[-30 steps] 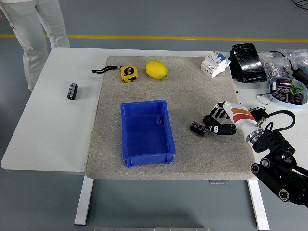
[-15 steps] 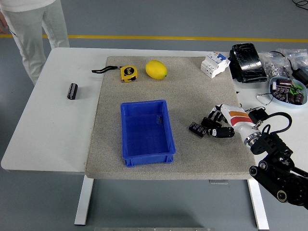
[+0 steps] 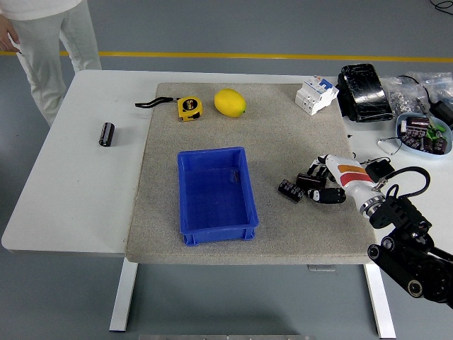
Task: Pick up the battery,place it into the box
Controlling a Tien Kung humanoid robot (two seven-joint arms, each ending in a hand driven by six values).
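A small black battery lies on the grey mat, right of the blue box. The box stands open and looks empty. My right hand comes in from the lower right and rests low over the mat just right of the battery. Its fingers are loosely curled and point at the battery, with the thumb below them. They hold a second black cylinder; I cannot tell whether the fingertips touch the battery. A third black cylinder lies on the white table at the left. My left arm is out of view.
A yellow tape measure, a lemon and a white breaker lie at the mat's far edge. A black pack and a bowl of parts are at the right. A person stands at the far left.
My right hand has shifted slightly left and down toward the battery, and its fingers have drawn closer together. The battery has not moved. The person at the far left has shifted a little.
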